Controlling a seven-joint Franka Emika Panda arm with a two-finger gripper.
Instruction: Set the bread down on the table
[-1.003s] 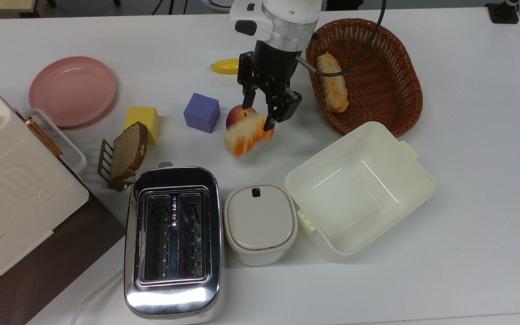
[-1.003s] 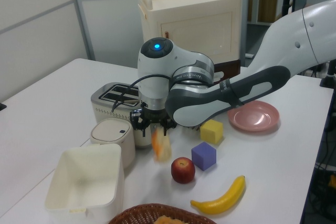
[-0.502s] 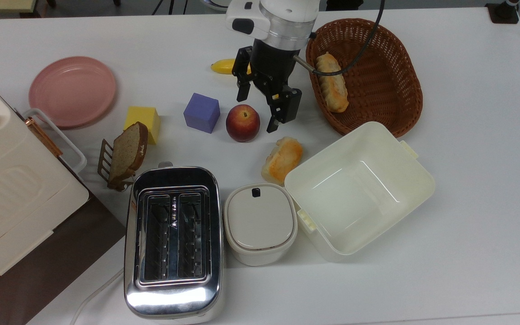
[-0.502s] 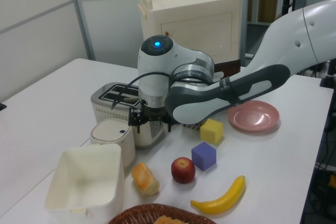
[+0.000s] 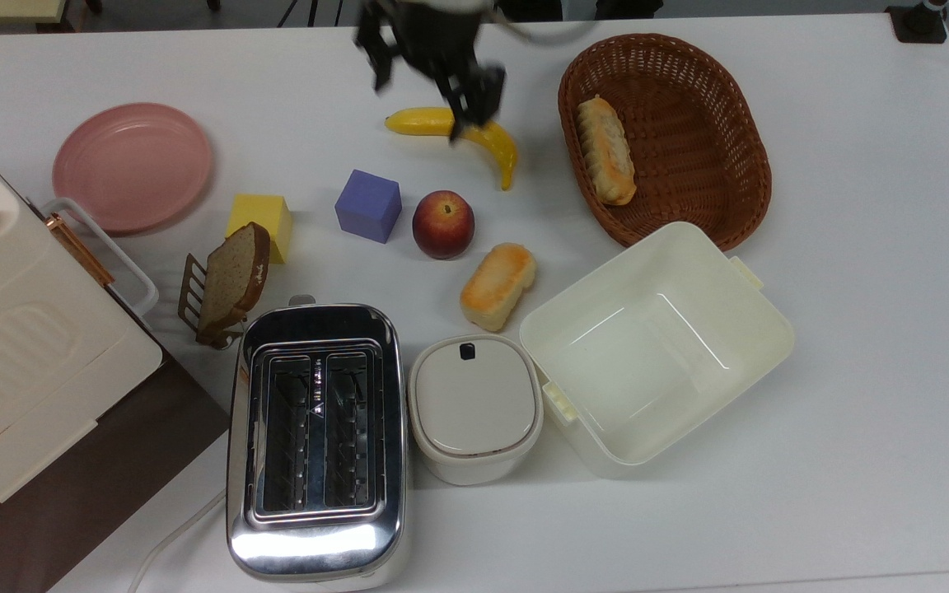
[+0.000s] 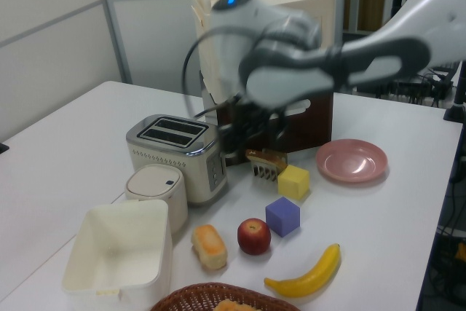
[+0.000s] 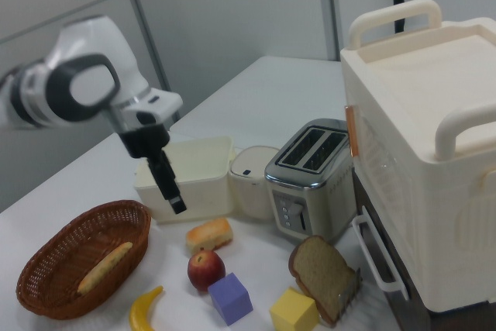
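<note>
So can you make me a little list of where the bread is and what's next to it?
bread: lying on the table, nothing holding it
beside it: apple, open cream box, lidded pot
end effector: open, up above the banana
basket: holds a long roll

Bread [image 5: 497, 285] showing orange-golden top, pale cream sides. Just beside it: red apple [image 5: 442, 224], then purple cube [image 5: 368, 206] and yellow cube [image 5: 259, 226]. Beyond the apple: yellow banana [image 5: 474, 137], brown wicker basket [image 5: 713, 107], pink plate [image 5: 133, 167]. Table [image 5: 870, 329] showing plain white.
</note>
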